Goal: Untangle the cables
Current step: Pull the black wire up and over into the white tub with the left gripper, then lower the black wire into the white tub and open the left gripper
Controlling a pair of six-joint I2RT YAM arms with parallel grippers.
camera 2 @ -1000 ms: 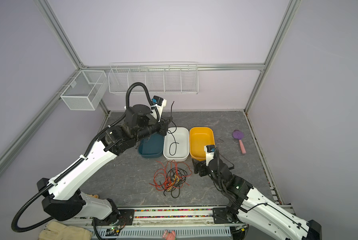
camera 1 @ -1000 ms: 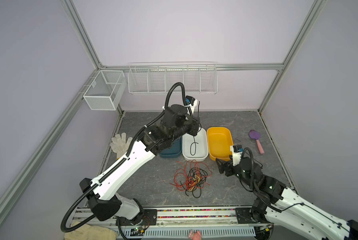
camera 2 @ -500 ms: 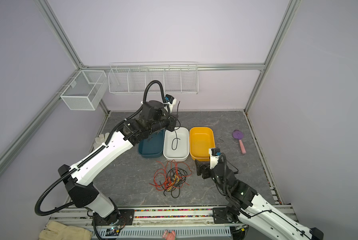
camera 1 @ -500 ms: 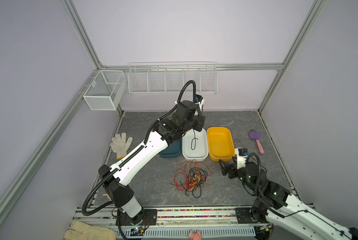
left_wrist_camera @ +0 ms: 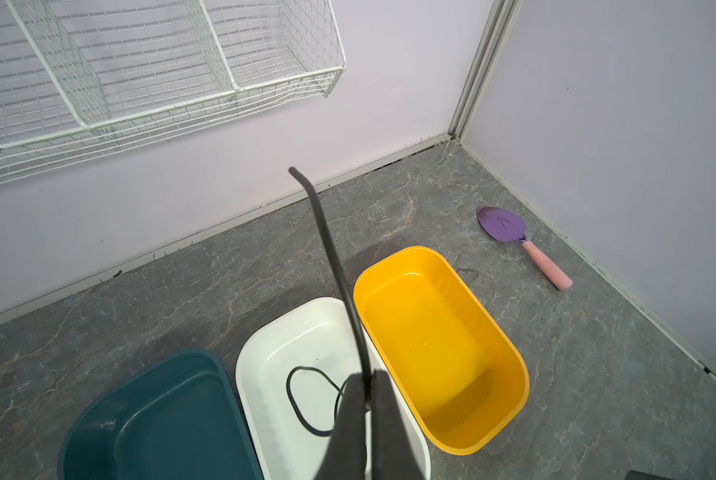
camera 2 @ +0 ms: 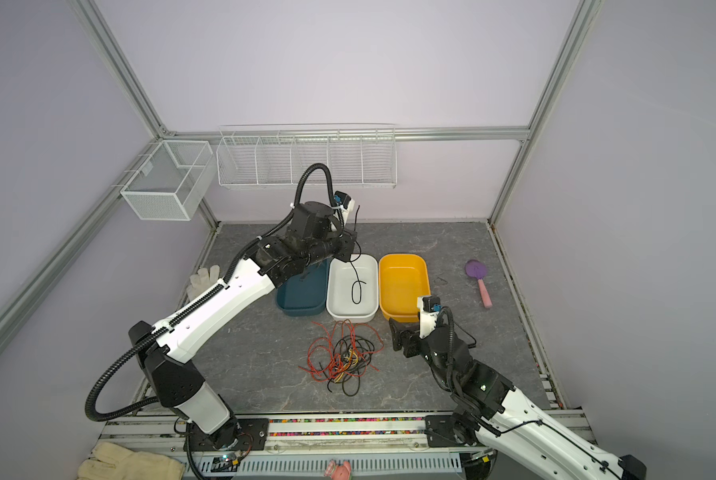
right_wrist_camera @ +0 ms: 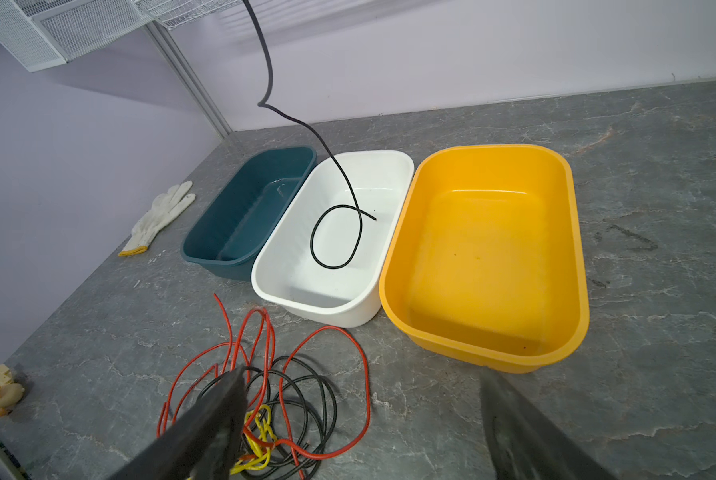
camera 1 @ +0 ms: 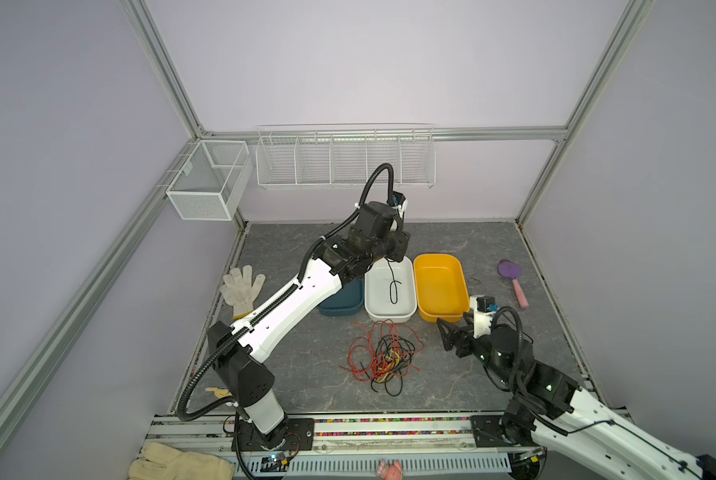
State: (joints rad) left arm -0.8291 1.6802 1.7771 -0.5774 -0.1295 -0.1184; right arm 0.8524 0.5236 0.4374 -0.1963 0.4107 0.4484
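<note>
Cables (camera 1: 383,357) lie tangled on the tabletop (camera 1: 306,365); one black cable (left_wrist_camera: 334,266) hangs from the left gripper's (left_wrist_camera: 366,380) pinched jaws, looping into the white tub (camera 1: 390,318); the right gripper (right_wrist_camera: 362,376) gapes empty nearby. Dropped carelessly, the cable's springy tail could flop out.

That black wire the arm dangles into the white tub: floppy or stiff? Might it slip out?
Probably floppy yet springy: the black cable hangs from the shut left gripper and curls into a loop in the white bin. Its short end past the grip stands in a gentle curve, suggesting some stiffness. Thin and smooth-looking, it might slip.
</note>
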